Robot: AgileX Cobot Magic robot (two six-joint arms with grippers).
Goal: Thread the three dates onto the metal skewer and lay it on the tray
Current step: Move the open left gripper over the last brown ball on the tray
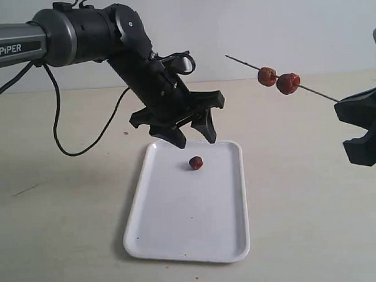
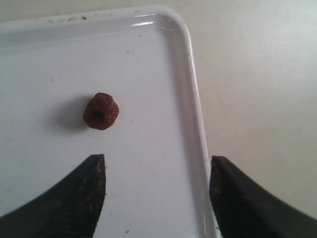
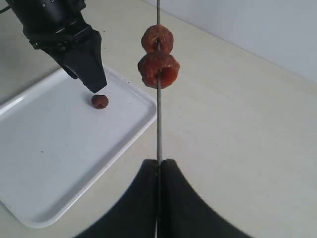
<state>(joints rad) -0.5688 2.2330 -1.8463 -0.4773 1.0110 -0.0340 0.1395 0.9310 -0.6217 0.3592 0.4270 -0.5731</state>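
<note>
A white tray lies on the table with one loose date near its far end. My left gripper hangs open just above that far end, and the date sits ahead of its fingertips, apart from them. My right gripper is shut on the metal skewer, held in the air to the right of the tray. Two dates are threaded on the skewer, side by side near its middle.
The beige table surrounds the tray. A black cable hangs from the left arm down to the table at the left. A pale wall stands behind.
</note>
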